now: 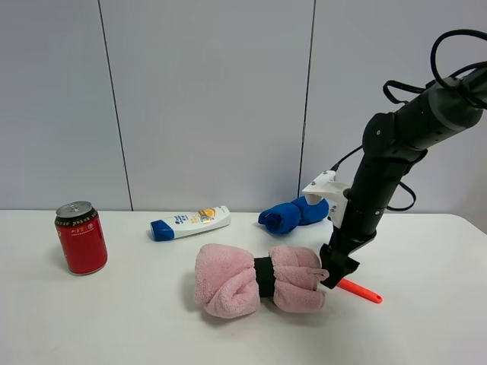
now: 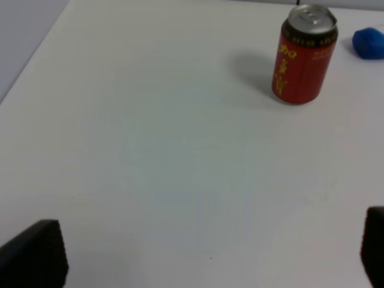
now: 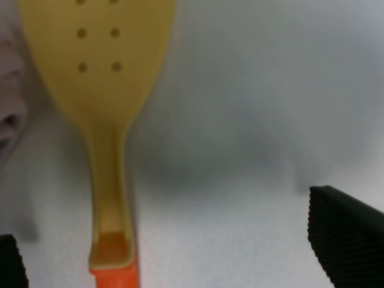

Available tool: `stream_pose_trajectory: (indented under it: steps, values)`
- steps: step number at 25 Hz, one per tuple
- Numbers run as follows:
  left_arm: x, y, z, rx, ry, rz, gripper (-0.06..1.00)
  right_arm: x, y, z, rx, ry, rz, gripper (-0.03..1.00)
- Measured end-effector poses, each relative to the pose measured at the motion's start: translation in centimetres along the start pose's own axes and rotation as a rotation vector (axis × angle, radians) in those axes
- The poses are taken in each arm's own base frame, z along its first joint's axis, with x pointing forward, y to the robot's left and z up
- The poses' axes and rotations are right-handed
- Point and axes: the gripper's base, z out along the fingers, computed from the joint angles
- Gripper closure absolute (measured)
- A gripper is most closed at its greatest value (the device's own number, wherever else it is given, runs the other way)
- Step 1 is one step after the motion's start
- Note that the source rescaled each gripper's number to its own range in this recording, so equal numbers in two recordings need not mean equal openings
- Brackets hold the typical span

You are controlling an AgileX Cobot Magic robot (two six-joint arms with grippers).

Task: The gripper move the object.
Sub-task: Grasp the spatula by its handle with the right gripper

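The scoop lies on the white table (image 1: pixel 426 327), just right of the pink rolled towel (image 1: pixel 255 279). Only its orange-red handle (image 1: pixel 359 290) shows in the exterior high view. The right wrist view shows its pale yellow perforated head (image 3: pixel 99 78) and the start of the handle. My right gripper (image 1: pixel 335 274) is low over the scoop, open (image 3: pixel 174 255), with the scoop between the fingers and close to one of them. It is not gripping it. My left gripper (image 2: pixel 210 258) is open and empty over bare table.
A red can (image 1: pixel 80 237) stands at the left and also shows in the left wrist view (image 2: pixel 303 54). A white-and-blue tube (image 1: pixel 190 222) and a blue rolled cloth (image 1: pixel 293 214) lie at the back. The towel edge (image 3: pixel 9 114) lies beside the scoop head.
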Motion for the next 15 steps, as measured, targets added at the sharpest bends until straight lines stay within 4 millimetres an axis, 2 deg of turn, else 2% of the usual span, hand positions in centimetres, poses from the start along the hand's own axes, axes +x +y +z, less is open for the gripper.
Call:
stream_pose_trajectory:
  steps: [15]
  values:
    - [0.00,0.00,0.00,0.000,0.000,0.000,-0.06,-0.45,-0.48,-0.02,0.053,-0.050,0.009,0.05]
